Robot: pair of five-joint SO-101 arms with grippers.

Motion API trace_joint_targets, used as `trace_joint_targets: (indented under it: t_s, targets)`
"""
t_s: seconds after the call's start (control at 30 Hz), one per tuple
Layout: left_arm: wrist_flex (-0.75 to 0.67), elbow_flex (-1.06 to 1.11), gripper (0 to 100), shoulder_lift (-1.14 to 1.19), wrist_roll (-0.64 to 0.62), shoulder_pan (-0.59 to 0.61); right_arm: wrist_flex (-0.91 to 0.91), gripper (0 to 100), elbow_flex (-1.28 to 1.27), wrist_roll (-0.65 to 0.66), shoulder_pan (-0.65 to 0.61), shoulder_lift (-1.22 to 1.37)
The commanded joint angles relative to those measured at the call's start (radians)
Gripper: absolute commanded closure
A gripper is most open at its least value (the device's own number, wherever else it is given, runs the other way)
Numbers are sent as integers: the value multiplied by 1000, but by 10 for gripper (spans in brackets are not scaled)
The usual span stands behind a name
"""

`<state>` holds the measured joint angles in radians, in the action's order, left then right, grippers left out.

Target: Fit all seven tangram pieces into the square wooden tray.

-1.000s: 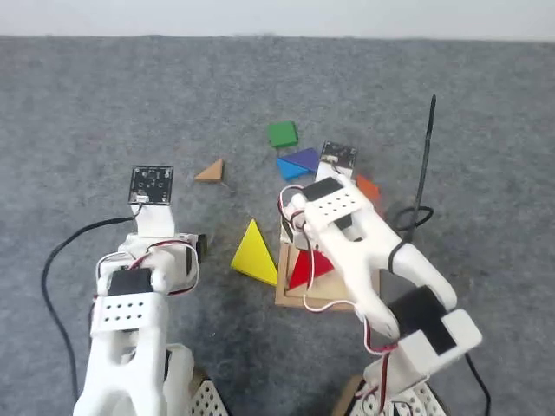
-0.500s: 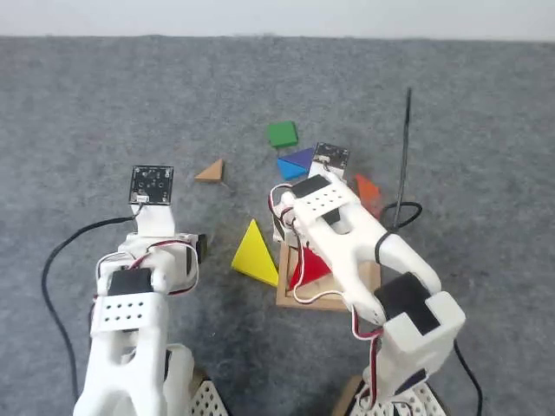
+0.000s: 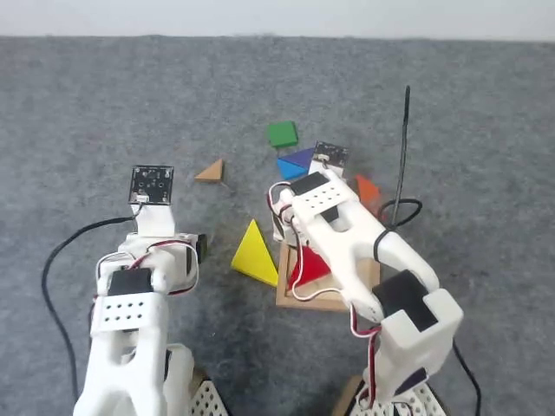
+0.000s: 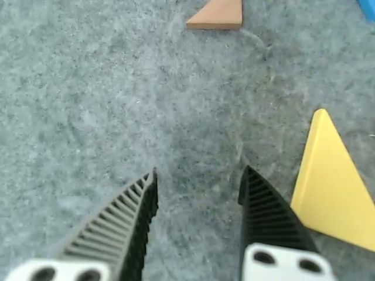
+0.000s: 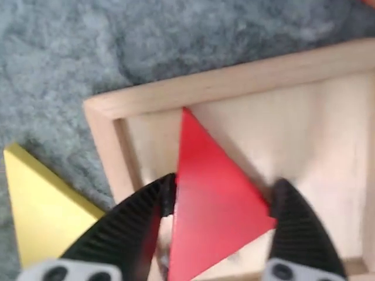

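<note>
The square wooden tray (image 3: 323,302) lies under my right arm (image 3: 328,208). A red triangle (image 5: 217,187) rests in the tray's corner (image 5: 234,79), one point near the rim, and my right gripper (image 5: 224,181) is closing on it, a finger at each side. From above, the red triangle (image 3: 310,265) shows beside the arm. A yellow triangle (image 3: 254,253) lies on the carpet just left of the tray. My left gripper (image 4: 200,171) is open and holds nothing, with the yellow triangle (image 4: 331,187) to one side and a tan triangle (image 4: 218,14) ahead.
Beyond the tray lie a green square (image 3: 282,133), a blue piece (image 3: 290,168), a purple piece (image 3: 303,157) and an orange piece (image 3: 368,188). The tan triangle (image 3: 210,171) sits alone on the grey carpet. A black cable (image 3: 403,147) rises right of the right arm.
My right arm has swung a little to the left over the tray, its cable moving with it. The red triangle has barely shifted. The left arm has kept still.
</note>
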<state>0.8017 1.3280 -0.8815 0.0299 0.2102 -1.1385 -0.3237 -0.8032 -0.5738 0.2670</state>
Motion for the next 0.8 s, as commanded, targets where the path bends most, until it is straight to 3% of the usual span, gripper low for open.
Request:
trace_joint_targets:
  t_s: [0.0,0.17,0.63,0.77]
  targets:
    - [-20,-5,776,-17,9,6,-8,866,11,-3,31,35]
    - [-20,-5,776,-17,9,6,-13,868,6,-3,73,35]
    - [-18,-5,776,-17,9,5,-285,874,75,110,160,25]
    - [-17,-5,776,-18,9,5,-288,920,78,115,160,25]
